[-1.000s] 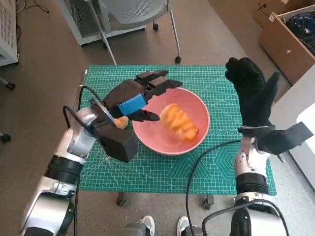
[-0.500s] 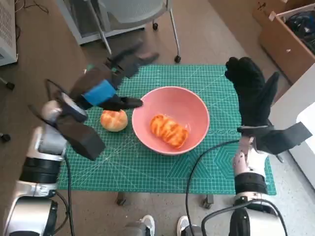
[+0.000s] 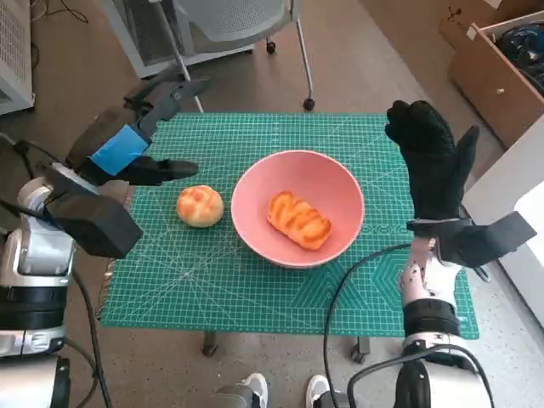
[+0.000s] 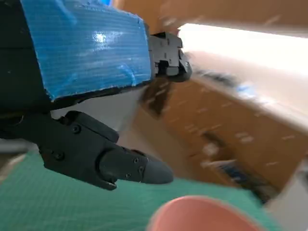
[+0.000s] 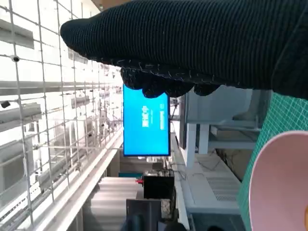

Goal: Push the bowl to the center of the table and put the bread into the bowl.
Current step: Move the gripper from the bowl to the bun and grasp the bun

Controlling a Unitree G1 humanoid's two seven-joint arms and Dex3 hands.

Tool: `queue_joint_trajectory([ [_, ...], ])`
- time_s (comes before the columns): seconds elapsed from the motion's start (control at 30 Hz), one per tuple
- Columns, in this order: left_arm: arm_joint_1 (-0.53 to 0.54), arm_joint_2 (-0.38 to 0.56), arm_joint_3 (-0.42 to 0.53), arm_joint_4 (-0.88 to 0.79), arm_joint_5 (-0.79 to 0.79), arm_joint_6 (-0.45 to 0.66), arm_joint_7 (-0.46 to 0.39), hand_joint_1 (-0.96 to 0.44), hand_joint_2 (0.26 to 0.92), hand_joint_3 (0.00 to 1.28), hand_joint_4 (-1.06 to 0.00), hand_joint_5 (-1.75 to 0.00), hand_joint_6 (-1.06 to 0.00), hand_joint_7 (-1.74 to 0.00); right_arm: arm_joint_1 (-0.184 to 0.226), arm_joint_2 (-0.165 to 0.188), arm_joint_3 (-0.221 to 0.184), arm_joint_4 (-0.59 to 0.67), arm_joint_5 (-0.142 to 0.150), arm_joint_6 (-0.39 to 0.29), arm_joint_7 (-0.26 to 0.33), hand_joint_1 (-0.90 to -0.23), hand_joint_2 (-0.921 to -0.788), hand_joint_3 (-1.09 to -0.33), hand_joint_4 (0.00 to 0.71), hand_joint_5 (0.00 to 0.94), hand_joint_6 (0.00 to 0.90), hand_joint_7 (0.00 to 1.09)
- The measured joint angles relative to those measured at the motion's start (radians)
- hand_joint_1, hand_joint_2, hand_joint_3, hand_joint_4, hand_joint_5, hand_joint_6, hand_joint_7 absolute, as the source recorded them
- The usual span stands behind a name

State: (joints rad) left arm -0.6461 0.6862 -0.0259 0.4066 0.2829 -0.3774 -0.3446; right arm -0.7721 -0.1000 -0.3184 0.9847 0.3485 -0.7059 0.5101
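Note:
A pink bowl [image 3: 336, 174] sits near the middle of the green cutting mat [image 3: 255, 289], and a long orange bread [image 3: 299, 219] lies inside it. A round bread roll [image 3: 200, 206] rests on the mat just left of the bowl. My left hand [image 3: 136, 136] hovers above the mat's left part, up and left of the roll, fingers spread and holding nothing. My right hand [image 3: 432, 157] is raised upright over the mat's right edge, fingers together and thumb apart, empty. The bowl's rim [image 4: 202, 214] shows in the left wrist view, and the bowl [image 5: 284, 183] shows in the right wrist view too.
A chair base with castors [image 3: 280, 51] stands beyond the table's far edge. A wooden cabinet [image 3: 497, 64] is at the far right. A black cable [image 3: 357, 272] loops over the mat's near right. Shoes [image 3: 246, 393] show below the table's front edge.
My left hand let go of the long bread into the bowl, then drew back left and up, uncovering the round roll. The right hand stayed put.

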Motion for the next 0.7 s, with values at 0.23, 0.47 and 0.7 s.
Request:
queue_joint_trajectory([
  [0.23,0.004,0.010,-0.048,0.087,0.026,0.048,-0.058,-0.45,0.821,0.00,-0.01,0.00,-0.13,-0.18,-0.005,0.000,0.005,0.004,-0.001,0.000,0.003,-0.586,-0.921,-0.764,0.155,0.000,0.081,0.30],
  [0.47,-0.005,-0.019,-0.096,0.180,0.028,0.107,-0.114,-0.37,0.797,0.00,0.00,0.00,-0.15,-0.10,-0.008,-0.003,0.006,0.004,-0.001,0.007,0.004,-0.587,-0.921,-0.762,0.155,0.000,0.083,0.30],
  [0.7,-0.046,-0.061,-0.156,0.327,0.061,0.118,-0.119,-0.29,0.783,0.00,0.00,0.00,-0.16,-0.08,-0.008,-0.009,0.008,0.004,-0.001,0.009,0.005,-0.586,-0.921,-0.761,0.158,0.001,0.086,0.30],
])
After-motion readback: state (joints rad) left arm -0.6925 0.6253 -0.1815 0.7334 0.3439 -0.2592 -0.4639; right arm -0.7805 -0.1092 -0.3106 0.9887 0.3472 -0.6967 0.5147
